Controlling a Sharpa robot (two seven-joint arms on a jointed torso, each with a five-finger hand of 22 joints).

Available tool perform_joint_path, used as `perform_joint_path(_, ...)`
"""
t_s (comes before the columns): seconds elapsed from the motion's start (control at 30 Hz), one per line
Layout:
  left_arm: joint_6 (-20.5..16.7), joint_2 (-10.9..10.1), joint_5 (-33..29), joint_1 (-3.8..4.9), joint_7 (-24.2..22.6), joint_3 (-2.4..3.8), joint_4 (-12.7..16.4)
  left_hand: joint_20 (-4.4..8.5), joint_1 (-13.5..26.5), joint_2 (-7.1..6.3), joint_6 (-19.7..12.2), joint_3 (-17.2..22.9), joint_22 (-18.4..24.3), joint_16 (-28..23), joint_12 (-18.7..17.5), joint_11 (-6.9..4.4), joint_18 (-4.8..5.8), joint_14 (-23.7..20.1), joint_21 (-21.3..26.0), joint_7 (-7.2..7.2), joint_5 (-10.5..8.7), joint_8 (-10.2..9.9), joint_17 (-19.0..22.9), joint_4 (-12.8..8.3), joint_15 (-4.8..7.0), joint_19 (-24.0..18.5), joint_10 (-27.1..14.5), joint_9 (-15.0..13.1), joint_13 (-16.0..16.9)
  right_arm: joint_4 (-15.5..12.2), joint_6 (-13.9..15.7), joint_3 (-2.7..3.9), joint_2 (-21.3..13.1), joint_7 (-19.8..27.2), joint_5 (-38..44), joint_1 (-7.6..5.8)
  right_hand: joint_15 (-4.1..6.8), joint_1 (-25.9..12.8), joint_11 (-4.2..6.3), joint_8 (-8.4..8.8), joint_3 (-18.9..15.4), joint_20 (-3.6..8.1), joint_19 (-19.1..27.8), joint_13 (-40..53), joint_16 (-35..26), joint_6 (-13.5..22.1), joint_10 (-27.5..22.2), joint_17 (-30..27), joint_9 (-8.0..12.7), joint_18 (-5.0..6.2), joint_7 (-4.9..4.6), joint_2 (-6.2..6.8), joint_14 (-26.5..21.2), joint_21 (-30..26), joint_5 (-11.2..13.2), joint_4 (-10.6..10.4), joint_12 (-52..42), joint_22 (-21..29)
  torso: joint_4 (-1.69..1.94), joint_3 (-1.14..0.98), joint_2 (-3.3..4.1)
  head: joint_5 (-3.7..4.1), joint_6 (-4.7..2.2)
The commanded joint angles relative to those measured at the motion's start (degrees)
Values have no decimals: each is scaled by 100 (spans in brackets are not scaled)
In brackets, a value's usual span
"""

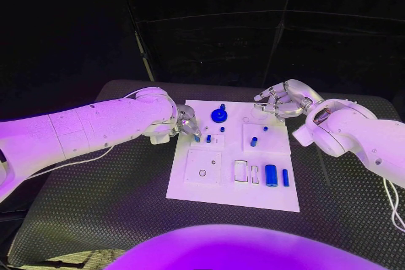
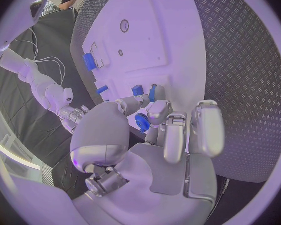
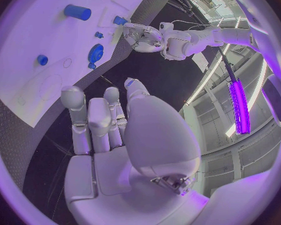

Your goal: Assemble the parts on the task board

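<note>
The white task board (image 1: 202, 185) lies mid-tabletop (image 1: 101, 205), carrying small blue parts: a gear (image 1: 219, 115) at its far edge and a cylinder (image 1: 271, 175) near right. The left hand (image 1: 185, 122) pinches a small blue piece (image 1: 196, 138), partly hidden in the head view; the left wrist view shows it clearer. The right hand (image 1: 282, 100) hovers past the board's far right corner, fingers curled and empty.

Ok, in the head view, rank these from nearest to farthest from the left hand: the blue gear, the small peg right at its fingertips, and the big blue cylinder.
1. Small blue peg, at the left hand fingertips, on the board's left side.
2. Blue gear, just beyond, near the task board far edge.
3. Big blue cylinder, lying toward the board's near right corner.
</note>
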State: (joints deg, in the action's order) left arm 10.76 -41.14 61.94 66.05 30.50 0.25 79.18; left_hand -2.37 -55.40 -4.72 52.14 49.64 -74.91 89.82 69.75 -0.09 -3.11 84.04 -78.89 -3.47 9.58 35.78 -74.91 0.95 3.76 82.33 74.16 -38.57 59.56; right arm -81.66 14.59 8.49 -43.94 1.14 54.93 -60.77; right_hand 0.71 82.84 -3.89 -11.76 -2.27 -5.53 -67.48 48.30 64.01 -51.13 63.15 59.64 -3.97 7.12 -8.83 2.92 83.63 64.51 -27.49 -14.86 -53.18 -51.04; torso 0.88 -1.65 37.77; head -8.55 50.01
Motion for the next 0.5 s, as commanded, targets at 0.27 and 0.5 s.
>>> perform_joint_path(0.27, 21, 44, 43, -5, 43, -10, -17, 12, -62, 30, 1, 324, -491, 18, 47, -105, -3, 596, -45, 43, 8, 65, -1509, -414, 47, 65, 168, -19, 18, -8, -6, 3, 4, 44, -18, -7, -5, -53, 11, -23, 3, -9, 31, 3, -24, 35, -21, 6, 4, 78, -7, -15, 15, -35, -34, -31, -37, 4, 3, -1, 3, -1, -1)
perform_joint_path(0.5, -31, 33, 43, -9, 40, -12, -19, 16, -78, 34, -5, 253, -493, 18, 47, -111, -2, 596, -45, 49, 4, 75, -1509, -411, 51, 67, 178, -20, 14, -1, -9, 3, 9, 45, -18, -6, -4, -50, 11, -25, 8, -9, 31, 4, -27, 37, -23, 8, 4, 79, -7, -15, 16, -38, -57, -34, -41, 6, 2, 0, 2, 0, -1)
